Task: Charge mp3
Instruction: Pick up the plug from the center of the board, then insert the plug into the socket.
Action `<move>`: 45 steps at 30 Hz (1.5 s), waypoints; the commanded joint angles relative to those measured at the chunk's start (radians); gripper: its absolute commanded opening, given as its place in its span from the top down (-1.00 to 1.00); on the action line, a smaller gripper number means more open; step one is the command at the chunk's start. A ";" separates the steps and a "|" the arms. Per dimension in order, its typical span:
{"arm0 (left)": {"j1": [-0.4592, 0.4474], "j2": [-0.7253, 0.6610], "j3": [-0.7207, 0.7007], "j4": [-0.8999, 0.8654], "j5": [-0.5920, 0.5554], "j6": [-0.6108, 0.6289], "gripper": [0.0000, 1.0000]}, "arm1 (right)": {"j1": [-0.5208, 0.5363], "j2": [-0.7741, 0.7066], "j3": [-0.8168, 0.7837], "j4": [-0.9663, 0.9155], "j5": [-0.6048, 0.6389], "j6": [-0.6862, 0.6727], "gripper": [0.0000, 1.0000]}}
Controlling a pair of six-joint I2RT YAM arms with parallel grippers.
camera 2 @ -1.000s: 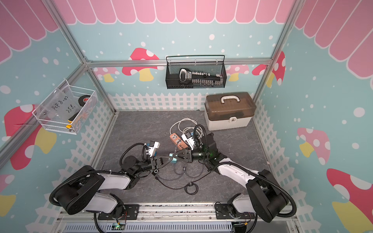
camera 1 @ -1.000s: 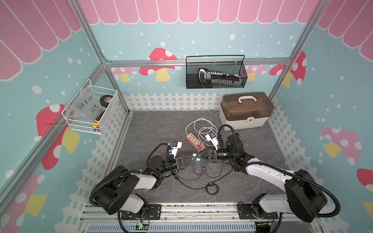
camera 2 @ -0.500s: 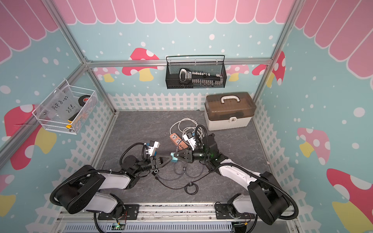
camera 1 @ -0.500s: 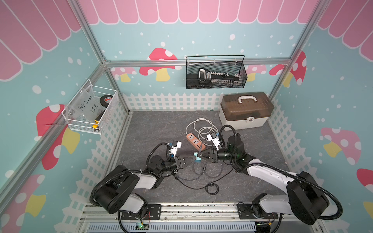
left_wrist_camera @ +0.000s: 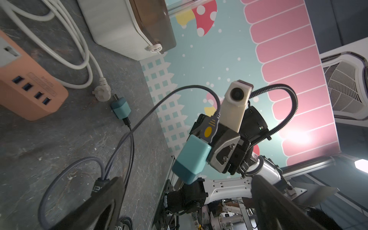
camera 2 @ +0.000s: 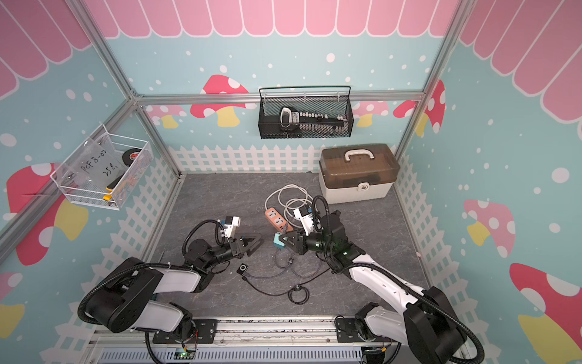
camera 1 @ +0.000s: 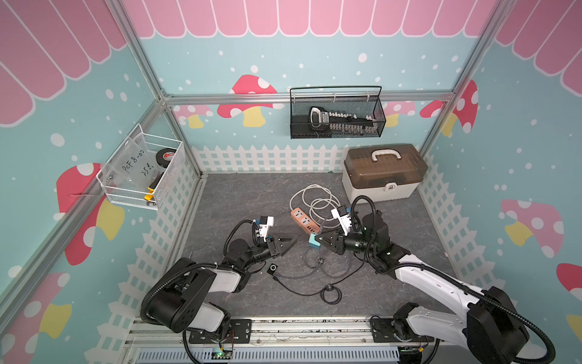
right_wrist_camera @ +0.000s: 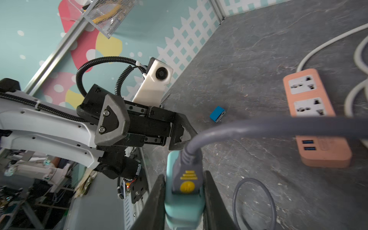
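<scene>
Grey mat [camera 1: 239, 195] under mp3 [camera 1: 272, 268]; mushroom walls [camera 1: 315, 56]

A robot lab's test cell: aluminium frame [camera 1: 204, 100], printed mushroom walls [camera 1: 315, 56], mounting rail [camera 1: 315, 329].

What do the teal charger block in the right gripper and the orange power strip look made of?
Charger block: likely moulded plastic, matte, uniform teal with rounded edges. Power strip: apparently plastic too, smooth satin orange shell, white socket plates.

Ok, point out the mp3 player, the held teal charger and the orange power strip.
mp3 player [camera 1: 273, 268], in a top view, black front face.
held teal charger [left_wrist_camera: 191, 161], left wrist view, its side.
orange power strip [camera 1: 304, 221], in a top view, socket face.
</scene>
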 commanded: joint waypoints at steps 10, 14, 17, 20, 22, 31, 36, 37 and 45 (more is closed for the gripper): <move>0.010 -0.330 0.134 -0.959 -0.288 0.299 -0.98 | -0.004 0.076 0.064 -0.029 0.300 -0.137 1.00; 0.009 -0.520 0.204 -1.327 -0.504 0.407 -0.99 | -0.005 0.180 0.089 0.054 0.328 -0.149 1.00; 0.036 -0.580 0.230 -1.460 -0.575 0.427 -0.98 | -0.004 0.262 0.130 0.104 0.362 -0.179 1.00; 0.041 -0.576 0.245 -1.521 -0.597 0.423 -0.98 | -0.003 0.351 0.166 0.180 0.392 -0.197 1.00; 0.042 -0.561 0.250 -1.528 -0.590 0.426 -0.98 | -0.004 0.407 0.207 0.198 0.406 -0.211 1.00; 0.061 -0.538 0.249 -1.505 -0.586 0.442 -0.98 | -0.001 0.673 0.383 0.328 0.436 -0.291 1.00; 0.067 -0.551 0.233 -1.493 -0.595 0.450 -0.98 | 0.000 0.789 0.462 0.346 0.470 -0.331 1.00; 0.067 -0.556 0.227 -1.488 -0.603 0.452 -0.98 | 0.000 0.809 0.481 0.339 0.476 -0.338 1.00; 0.076 -0.560 0.215 -1.463 -0.602 0.456 -0.98 | 0.009 0.921 0.598 0.304 0.496 -0.367 1.00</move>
